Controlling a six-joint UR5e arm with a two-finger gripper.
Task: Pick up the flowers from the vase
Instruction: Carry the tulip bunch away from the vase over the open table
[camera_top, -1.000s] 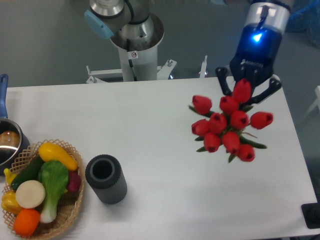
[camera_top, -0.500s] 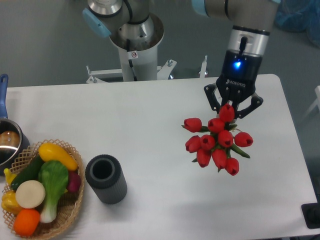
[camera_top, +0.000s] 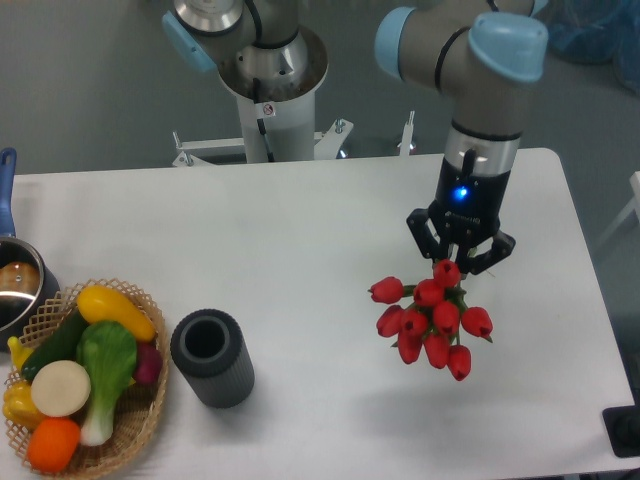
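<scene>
The flowers (camera_top: 428, 320), a bunch of red tulip buds with short green stems, sit at the right of the white table (camera_top: 300, 250), held well above its top. My gripper (camera_top: 459, 262) points down at a slant at the bunch's far end, its dark fingers closed around the stems. The vase (camera_top: 211, 357), a dark grey ribbed cylinder, stands upright and empty at the front left, far from the bunch.
A wicker basket (camera_top: 140, 420) of toy vegetables and fruit stands at the front left corner, just left of the vase. A steel pot (camera_top: 18, 285) with a blue handle sits at the left edge. The robot's base column (camera_top: 268, 110) rises behind the table.
The gripper has come down and a little to the left with the flowers, which now look smaller and lower, but still well above the tabletop. The vase has not moved.
</scene>
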